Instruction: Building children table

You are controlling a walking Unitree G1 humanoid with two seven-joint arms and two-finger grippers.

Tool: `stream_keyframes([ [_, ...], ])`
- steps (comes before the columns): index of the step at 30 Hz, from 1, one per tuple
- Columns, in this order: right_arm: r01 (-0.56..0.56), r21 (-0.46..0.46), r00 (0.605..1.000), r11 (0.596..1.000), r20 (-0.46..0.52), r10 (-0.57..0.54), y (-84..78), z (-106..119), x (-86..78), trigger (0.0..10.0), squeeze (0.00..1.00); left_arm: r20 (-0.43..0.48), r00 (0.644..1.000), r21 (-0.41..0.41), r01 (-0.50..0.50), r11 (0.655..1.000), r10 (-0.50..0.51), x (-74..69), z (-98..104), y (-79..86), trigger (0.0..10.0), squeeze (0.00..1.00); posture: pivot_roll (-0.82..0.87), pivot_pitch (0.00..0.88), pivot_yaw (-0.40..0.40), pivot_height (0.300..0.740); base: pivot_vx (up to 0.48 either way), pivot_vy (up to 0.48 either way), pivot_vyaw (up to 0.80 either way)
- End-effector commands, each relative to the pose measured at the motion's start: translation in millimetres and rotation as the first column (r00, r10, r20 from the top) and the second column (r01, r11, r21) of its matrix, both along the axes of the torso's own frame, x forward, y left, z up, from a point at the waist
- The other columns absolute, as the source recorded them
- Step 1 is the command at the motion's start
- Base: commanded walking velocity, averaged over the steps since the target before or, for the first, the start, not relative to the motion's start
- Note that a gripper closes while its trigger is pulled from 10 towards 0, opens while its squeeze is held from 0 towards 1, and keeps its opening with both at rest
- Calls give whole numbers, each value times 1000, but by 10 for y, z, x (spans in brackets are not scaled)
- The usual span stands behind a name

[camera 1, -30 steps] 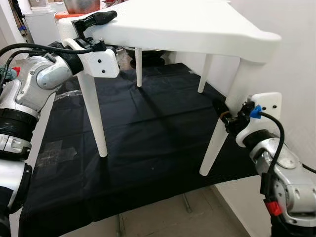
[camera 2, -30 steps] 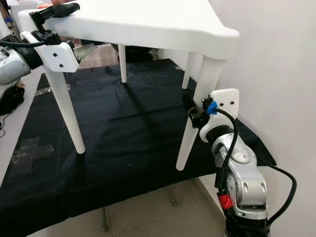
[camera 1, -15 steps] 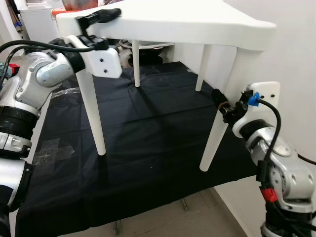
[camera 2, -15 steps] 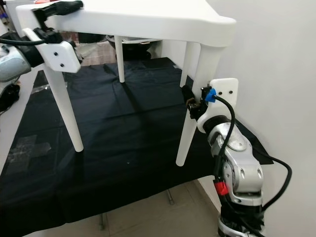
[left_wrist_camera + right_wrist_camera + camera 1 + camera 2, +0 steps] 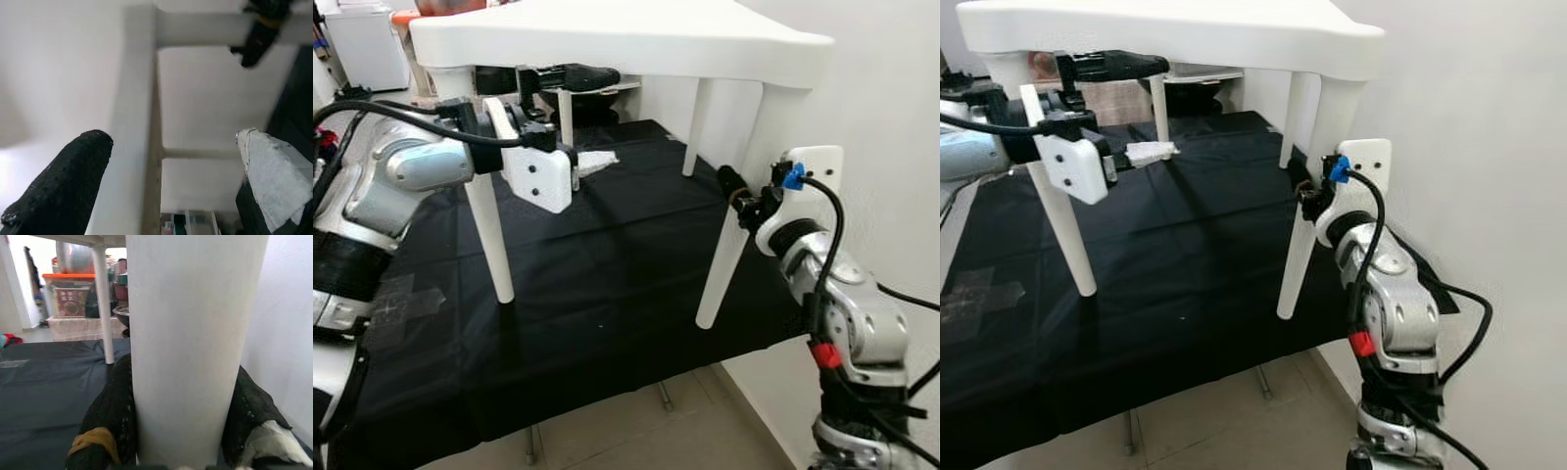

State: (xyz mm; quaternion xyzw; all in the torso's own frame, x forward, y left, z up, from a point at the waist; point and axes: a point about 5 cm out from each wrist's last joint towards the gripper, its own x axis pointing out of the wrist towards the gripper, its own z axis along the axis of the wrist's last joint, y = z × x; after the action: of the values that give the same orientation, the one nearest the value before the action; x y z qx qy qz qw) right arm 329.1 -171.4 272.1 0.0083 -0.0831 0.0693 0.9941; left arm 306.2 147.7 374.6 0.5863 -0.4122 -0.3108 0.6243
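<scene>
The white children's table (image 5: 636,34) stands upright on a black cloth (image 5: 607,255). My left gripper (image 5: 585,117) is open in front of the tabletop's edge near the front left leg (image 5: 489,240), holding nothing; its lower finger has a white pad. The left wrist view looks level at the tabletop's edge and legs between the two spread fingers (image 5: 63,191). My right gripper (image 5: 736,191) is shut on the front right leg (image 5: 720,284), partway up. In the right wrist view that leg (image 5: 190,333) stands squeezed between both black fingers (image 5: 107,421).
A white wall (image 5: 881,98) runs close along the table's right side and my right arm. Tiled floor (image 5: 636,431) lies past the cloth's near edge. A box with an orange lid (image 5: 68,293) and a white cabinet (image 5: 357,44) stand behind.
My left gripper has let go of the tabletop's front left corner and moved away, fingers spread. The right gripper stays on its leg. The camera has shifted.
</scene>
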Motion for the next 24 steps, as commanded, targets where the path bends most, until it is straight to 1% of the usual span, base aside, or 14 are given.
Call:
stream_keyframes([
  [1, 54, 0, 997, 999, -57, -54, -36, -90, 102, 0, 0, -13, 1000, -72, 11, 997, -12, -81, 86, 76, 10000, 0, 79, 0, -100, 740, 0, 0, 0],
  [2, 68, 8, 996, 998, -65, -67, -35, -90, 147, 0, 0, -44, 999, -123, 17, 992, -23, -113, 87, 108, 10000, 0, 82, 0, -101, 740, 0, 0, 0],
  [3, 68, 8, 996, 998, -65, -67, -35, -90, 147, 0, 0, -44, 999, -123, 17, 992, -23, -113, 87, 108, 10000, 0, 82, 0, -101, 740, 0, 0, 0],
  [4, 82, 18, 994, 997, -72, -80, -33, -85, 200, 0, 0, -79, 997, -152, 4, 988, -16, -128, 43, 152, 10000, 0, 89, 0, -106, 740, 0, 0, 0],
  [5, 82, 18, 994, 997, -72, -80, -33, -85, 200, 0, 0, -79, 997, -152, 4, 988, -16, -128, 43, 152, 10000, 0, 89, 0, -106, 740, 0, 0, 0],
  [7, 96, 33, 993, 995, -76, -93, -26, -66, 267, 0, 0, -127, 992, -175, -28, 984, 5, -132, -48, 216, 10000, 0, 91, 0, -107, 740, 0, 0, 0],
  [8, 96, 33, 993, 995, -76, -93, -26, -66, 267, 0, 0, -127, 992, -175, -28, 984, 5, -132, -48, 216, 10000, 0, 91, 0, -107, 740, 0, 0, 0],
  [10, 97, 44, 993, 994, -69, -93, -10, -21, 339, 0, 0, -181, 983, -198, -74, 977, 38, -130, -152, 288, 10000, 0, 99, 0, -116, 740, 0, 0, 0],
  [14, 93, 48, 994, 995, -69, -89, 9, -3, 387, 0, 0, -211, 976, -213, -103, 972, 57, -138, -217, 330, 10000, 0, 103, 0, -121, 740, 0, 0, 0],
  [16, 81, 47, 994, 996, -76, -77, 64, -15, 438, 0, 0, -240, 967, -241, -139, 960, 80, -136, -283, 374, 10000, 0, 108, 0, -124, 740, 0, 0, 0],
  [19, 77, 39, 994, 996, -80, -73, 104, -19, 489, 0, 0, -270, 958, -268, -167, 949, 93, -136, -333, 406, 10000, 0, 109, 0, -125, 740, 0, 0, 0],
  [21, 77, 39, 994, 996, -80, -73, 104, -19, 489, 0, 0, -270, 958, -268, -167, 949, 93, -136, -333, 406, 10000, 0, 109, 0, -125, 740, 0, 0, 0],
  [23, 81, 28, 994, 996, -81, -78, 130, -13, 559, 0, 0, -301, 948, -302, -194, 933, 100, -136, -386, 407, 10000, 0, 108, 0, -125, 740, 0, 0, 0],
  [24, 81, 28, 994, 996, -81, -78, 130, -13, 559, 0, 0, -301, 948, -302, -194, 933, 100, -136, -386, 407, 10000, 0, 108, 0, -125, 740, 0, 0, 0],
])
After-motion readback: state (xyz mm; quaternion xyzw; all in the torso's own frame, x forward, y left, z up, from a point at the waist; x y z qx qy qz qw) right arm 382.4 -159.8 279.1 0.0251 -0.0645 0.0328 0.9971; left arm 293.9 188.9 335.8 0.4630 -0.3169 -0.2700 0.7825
